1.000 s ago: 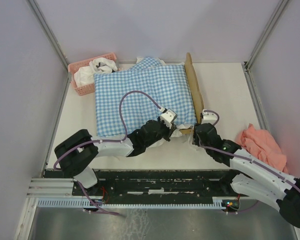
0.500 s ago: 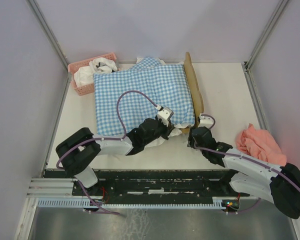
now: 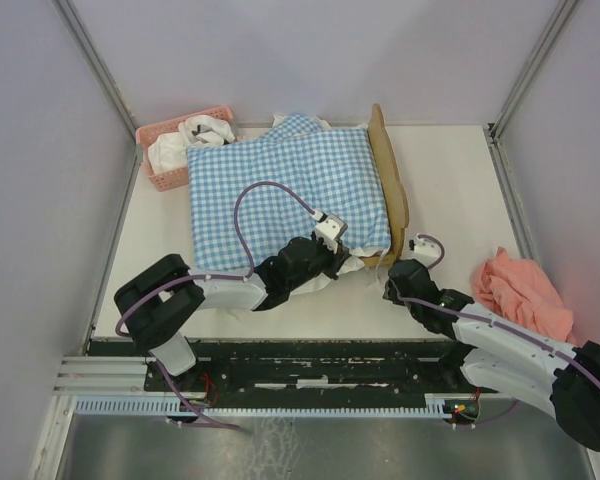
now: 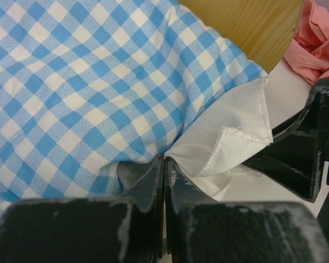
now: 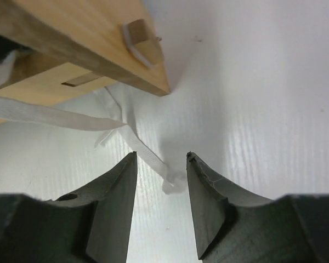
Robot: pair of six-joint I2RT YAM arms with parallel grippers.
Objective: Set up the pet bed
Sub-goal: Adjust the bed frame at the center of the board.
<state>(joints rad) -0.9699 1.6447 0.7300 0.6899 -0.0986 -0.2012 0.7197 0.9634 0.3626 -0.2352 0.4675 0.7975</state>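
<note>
From above, the small light-wood pet bed (image 3: 390,185) with scalloped headboard sits on the white desk (image 3: 450,180), with the left claw (image 3: 340,258) and right claw (image 3: 393,268) at its near end. In the left wrist view, the left claw is clamped on the white fabric at the edge of the bed's blue-white gingham ruffled bedding (image 4: 71,82). In the right wrist view, the right claw gapes, gripping nothing, just short of the bed's wooden corner.

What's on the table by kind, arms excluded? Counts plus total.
pet bed: 1
pink basket: 1
Cloth items: 3 (gingham bedding, white bundle in the basket, salmon cloth)
Total: 5
</note>
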